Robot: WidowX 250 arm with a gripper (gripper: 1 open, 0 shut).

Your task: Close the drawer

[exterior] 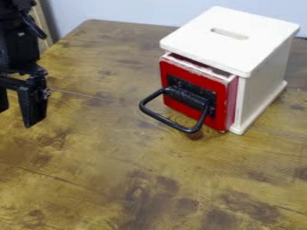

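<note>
We see the wooden table (pixel 132 171) filling the view, with the white cabinet (pixel 256 67) at the back right. The black gripper (pixel 32 115) hangs at the left edge, spread wide. In the cabinet's front sits the red drawer (pixel 222 90), slightly ajar, its black loop handle (pixel 168 123) jutting out.
</note>
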